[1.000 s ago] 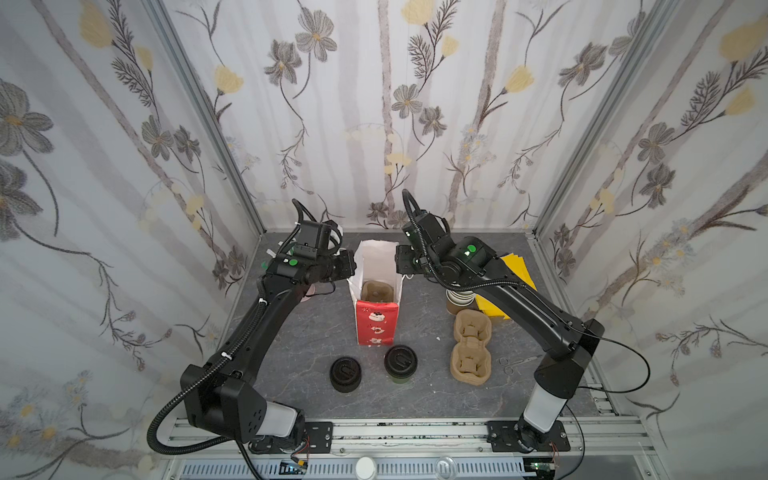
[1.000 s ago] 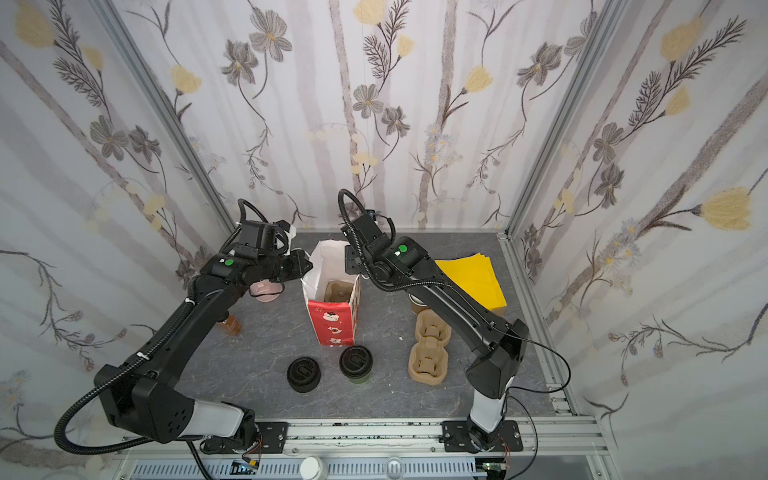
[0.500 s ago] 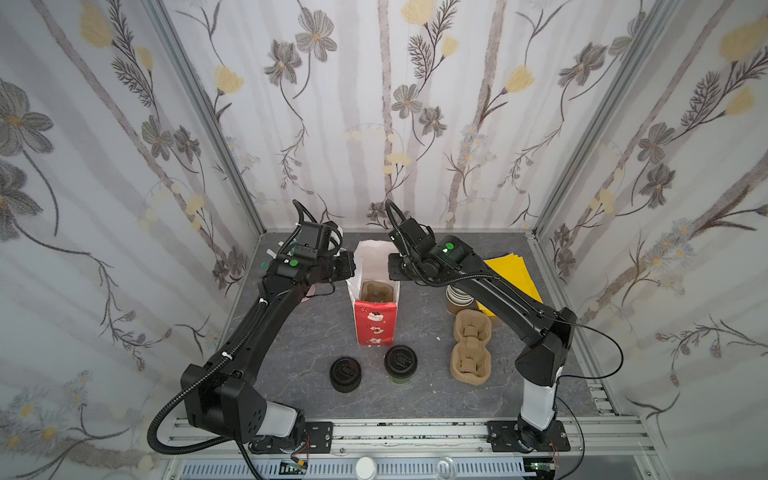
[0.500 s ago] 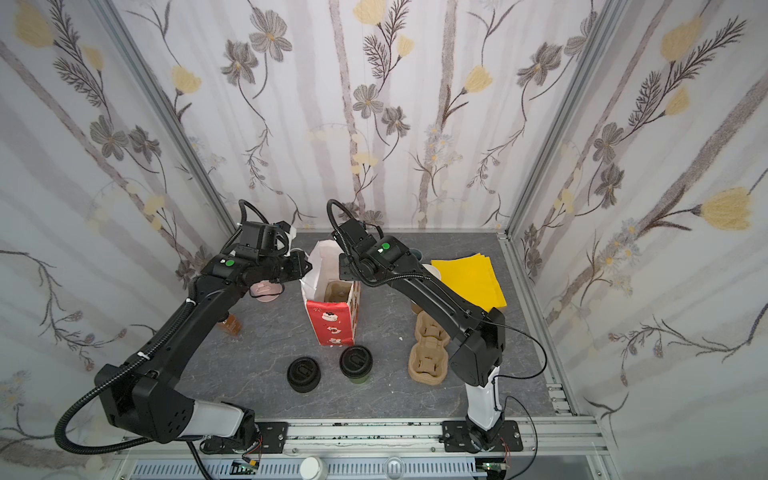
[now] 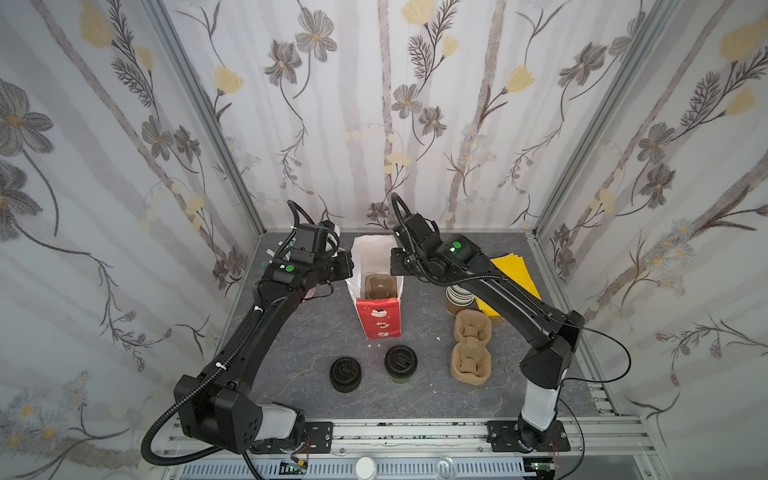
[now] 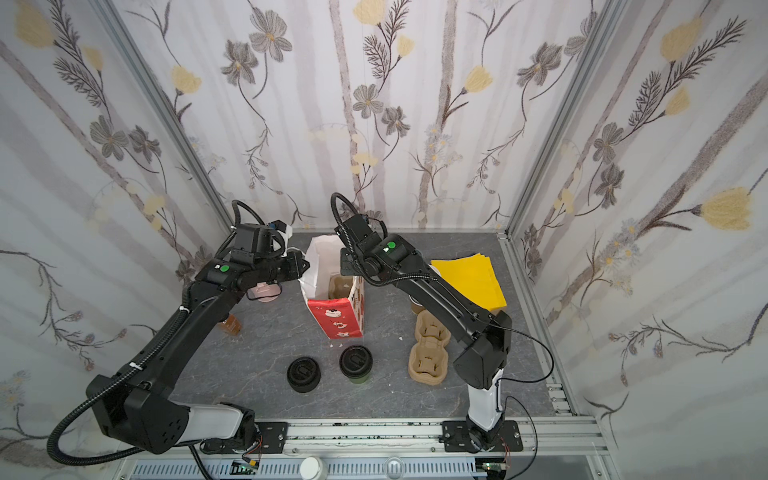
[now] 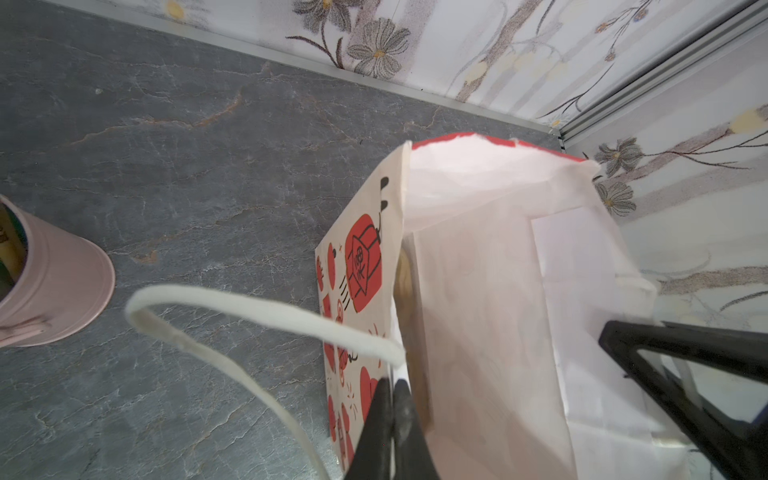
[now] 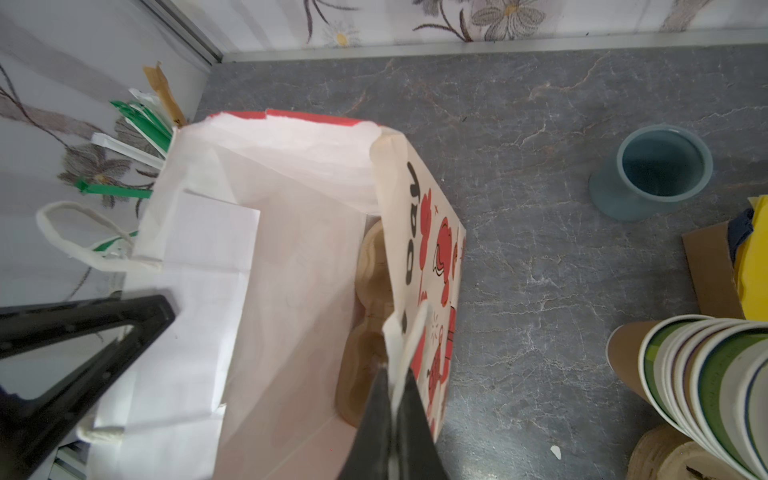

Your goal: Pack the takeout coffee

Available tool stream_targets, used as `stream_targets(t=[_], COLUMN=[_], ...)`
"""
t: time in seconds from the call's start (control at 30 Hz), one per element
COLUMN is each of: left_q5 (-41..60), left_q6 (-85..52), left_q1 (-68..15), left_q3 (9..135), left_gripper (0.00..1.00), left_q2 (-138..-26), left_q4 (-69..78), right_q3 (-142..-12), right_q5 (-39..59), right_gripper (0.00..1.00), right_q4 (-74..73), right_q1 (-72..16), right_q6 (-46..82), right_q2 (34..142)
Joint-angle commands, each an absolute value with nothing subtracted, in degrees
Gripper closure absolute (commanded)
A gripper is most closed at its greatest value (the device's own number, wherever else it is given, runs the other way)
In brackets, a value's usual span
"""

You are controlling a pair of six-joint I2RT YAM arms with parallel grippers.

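Frankly, my left tool (image 7: 392, 395) and right tool (image 8: 392, 382) each pinch a rim of the paper bag (image 5: 378, 320), so an uneven pull could tear or topple it.

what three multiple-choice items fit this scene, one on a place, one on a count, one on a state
1. Relative to the paper bag, where is the takeout coffee? A inside it B in a claw C on the table in front of it
2. How many black-topped things stand in front of the bag? A two B one C four
3. The right claw is: A wide open B shut on the bag's rim C out of view

C: it stands beside the lid stack. A: coffee and lid stack. B: its tips pinch the paper.
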State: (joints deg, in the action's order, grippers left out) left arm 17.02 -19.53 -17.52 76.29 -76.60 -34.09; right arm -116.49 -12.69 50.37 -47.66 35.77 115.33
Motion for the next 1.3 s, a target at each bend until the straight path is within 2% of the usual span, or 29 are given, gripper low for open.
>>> stream_targets(t=[0.0, 0.3, 0.87, 0.9, 0.93, 1.03, 1.13, 1.27], left_q5=[16.87, 16.75, 16.93, 17.09, 17.13, 16.81, 16.60, 16.84], left_q6=[-19.69, -18.90, -21.97, -22.04, -22.11, -22.30, -22.50, -22.85], left_q1=[-17.50, -17.56, -17.49, -17.53, -17.50, -17.53, -17.52, -17.49], left_q3=[74.53, 67.67, 66.44, 66.45, 66.43, 66.70, 67.28, 67.66], left_gripper=[1.00, 1.00, 1.00, 0.92, 0.77, 0.57, 0.44, 0.36], left_q2=[-73.74, -67.82, -67.32, -67.41, -67.49, -67.59, -67.68, -67.77], left_q4=[-27.07, -21.31, -21.88, -22.08, -22.15, -22.24, -22.41, -22.81], right_q3=[-115.93, -111.94, -107.14, -106.86, -106.74, -107.04, -107.20, -107.31], right_q5=[-16.18, -16.83, -12.01, -11.64, -11.50, -11.89, -12.72, -13.29], right_gripper=[1.00, 1.00, 1.00, 1.00, 1.00, 1.00, 1.00, 0.97], right_q4=[42.87, 35.75, 40.62, 40.89, 41.29, 43.07, 44.70, 46.76], right_q1=[-47.78, -48.73, -50.14, -50.18, -50.10, -50.01, -49.88, -49.84], right_q6=[33.26, 30.32, 32.93, 33.29, 33.61, 34.91, 35.83, 36.09], right_q2=[114.10, 111.61, 109.25, 109.32, 109.36, 110.11, 110.37, 110.65])
